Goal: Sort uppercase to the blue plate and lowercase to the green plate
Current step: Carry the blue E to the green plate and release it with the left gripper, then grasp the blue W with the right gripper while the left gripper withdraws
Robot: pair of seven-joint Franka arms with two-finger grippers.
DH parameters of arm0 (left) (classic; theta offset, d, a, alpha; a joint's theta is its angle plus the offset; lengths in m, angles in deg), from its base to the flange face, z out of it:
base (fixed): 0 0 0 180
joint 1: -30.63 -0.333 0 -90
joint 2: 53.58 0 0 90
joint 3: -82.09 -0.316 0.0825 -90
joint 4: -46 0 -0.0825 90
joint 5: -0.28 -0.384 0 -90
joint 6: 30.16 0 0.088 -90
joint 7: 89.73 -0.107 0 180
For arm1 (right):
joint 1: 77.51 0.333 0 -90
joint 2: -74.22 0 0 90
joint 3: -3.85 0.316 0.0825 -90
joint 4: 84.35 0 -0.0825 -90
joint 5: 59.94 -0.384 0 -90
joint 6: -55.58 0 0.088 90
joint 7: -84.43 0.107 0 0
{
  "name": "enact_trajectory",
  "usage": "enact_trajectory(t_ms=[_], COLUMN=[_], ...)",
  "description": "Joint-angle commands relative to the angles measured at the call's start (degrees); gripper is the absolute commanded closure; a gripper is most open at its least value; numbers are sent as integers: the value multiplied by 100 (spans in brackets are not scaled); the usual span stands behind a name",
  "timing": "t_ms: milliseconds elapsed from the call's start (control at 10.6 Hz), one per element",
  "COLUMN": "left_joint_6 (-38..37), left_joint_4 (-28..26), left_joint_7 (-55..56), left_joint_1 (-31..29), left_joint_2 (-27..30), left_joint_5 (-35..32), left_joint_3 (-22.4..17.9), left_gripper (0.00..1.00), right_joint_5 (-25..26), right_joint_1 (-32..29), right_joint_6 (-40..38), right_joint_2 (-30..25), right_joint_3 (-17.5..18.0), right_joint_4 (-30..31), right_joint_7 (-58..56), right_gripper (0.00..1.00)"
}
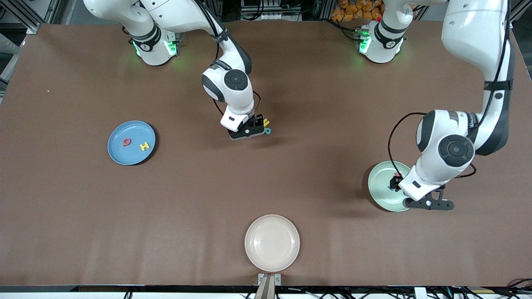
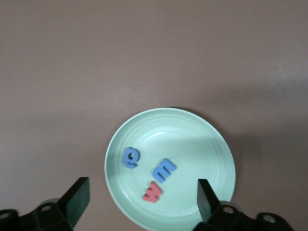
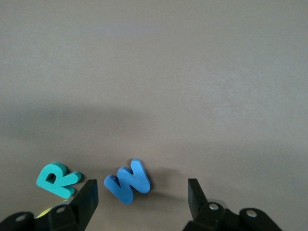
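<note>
While the front view shows our red Q (image 1: pixel 126 142) and yellow H (image 1: pixel 144 146) already lying on the smooth blue plate (image 1: pixel 117 154), the yellow h (image 1: pixel 266 122) waits on the table beside the right gripper (image 1: pixel 254 126).

From the left wrist, our left gripper (image 2: pixel 143 195) hangs spread and empty over the ridged green plate (image 2: pixel 207 139), which holds the rounded blue letter (image 2: pixel 130 157), blue m (image 2: pixel 164 170) and red w (image 2: pixel 153 192).

From the right wrist, spread fingers bracket the chunky foam blue W (image 3: pixel 128 181); the teal R (image 3: pixel 57 179) lies beside it, both unsorted.
</note>
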Motion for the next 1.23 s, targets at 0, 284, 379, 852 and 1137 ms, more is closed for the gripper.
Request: enact_trajectory(t_ms=[0,284,379,852,1137], left_joint_6=[-605,-994,-1038,-1048,-1127], left_joint_4=[-35,97,97,106,115], left_joint_7=[-137,-119,-145,-40,117], left_joint_1=[217,577,613,631,832], left_joint_2=[547,917,944,1023,1032], left_joint_5=[124,133,133,590,599], left_joint_3=[-44,192,350,1027,1063], left_gripper=[0,0,0,0,1], right_joint_5=[354,425,435,619,619], right_joint_1=[87,122,122,131,131], right_joint_6=[72,351,510,555,546], right_joint_2=[157,218,219,307,307], right_joint_3=[-8,-8,-8,-8,1], right_joint_4=[-72,15,68,51,42], right_joint_7=[117,117,109,109,109], right_gripper=[17,21,24,31,43])
